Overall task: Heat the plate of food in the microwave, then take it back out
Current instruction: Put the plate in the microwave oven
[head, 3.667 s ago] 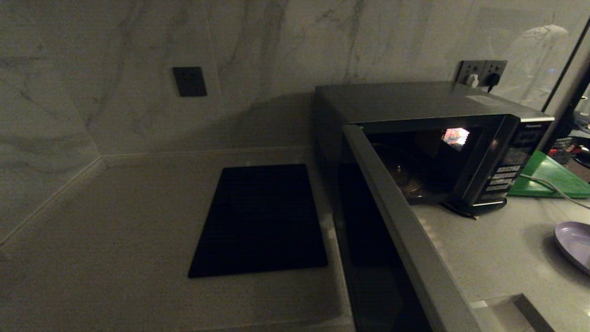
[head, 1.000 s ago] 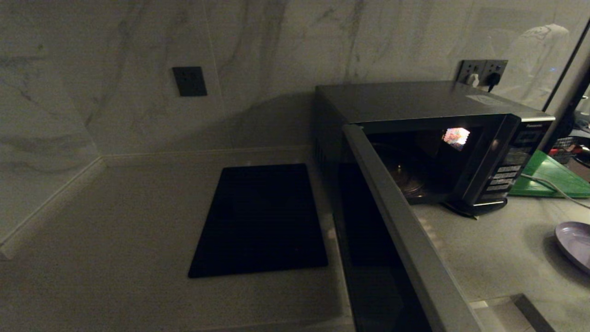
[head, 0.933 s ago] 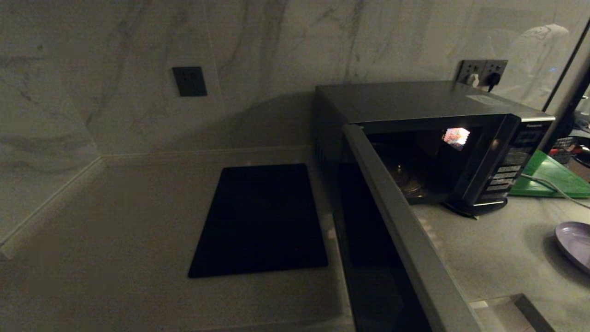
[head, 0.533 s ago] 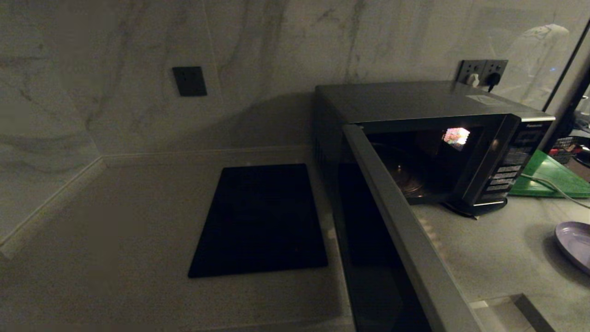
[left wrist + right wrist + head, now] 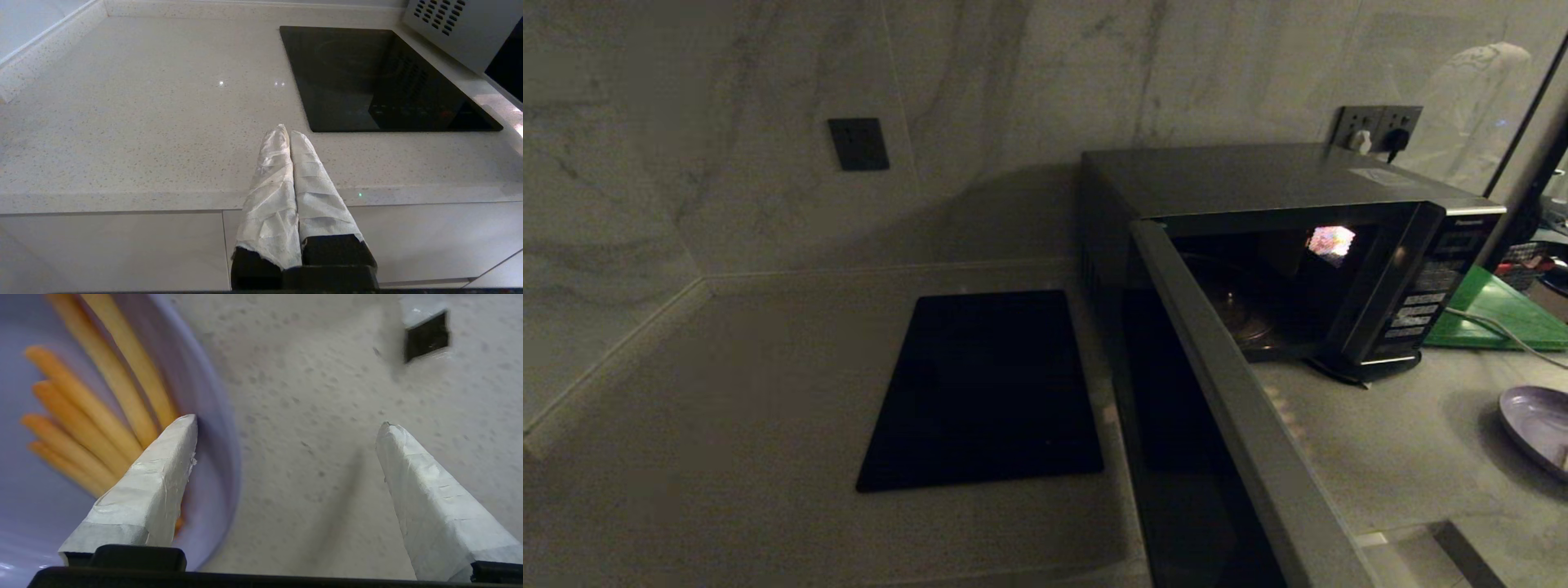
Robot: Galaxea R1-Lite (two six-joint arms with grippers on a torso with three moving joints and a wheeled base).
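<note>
The microwave [image 5: 1282, 245] carries a small pale brand mark at the top of its right-hand button panel, too small to read with certainty, and rows of pale button labels below it that cannot be made out; a pale sticker lies on its top near the back right corner. It is a dark grey box standing on the pale speckled counter [image 5: 727, 392], its long side running across the view, front turned toward the robot. Its door [image 5: 1233, 425] stands swung wide open toward the camera, the silver top edge running down the middle of the head view, and a small lit patch glows inside the dark cavity. The plate of food [image 5: 1539, 425] sits on the counter well to the right of the microwave, cut by the view's right edge: a round, shallow, pale-lavender dish, holding several long orange-yellow sticks [image 5: 86, 428] that lie roughly parallel. The right gripper [image 5: 286, 424] hangs over the plate's rim with its taped fingers spread wide, one over the inside of the plate, the other over bare counter. The left gripper [image 5: 288, 130] is parked off the counter's front edge, taped fingers pressed together, holding nothing, near a flat black slab [image 5: 984, 392]. A green board [image 5: 1503, 314] lies behind the plate.
</note>
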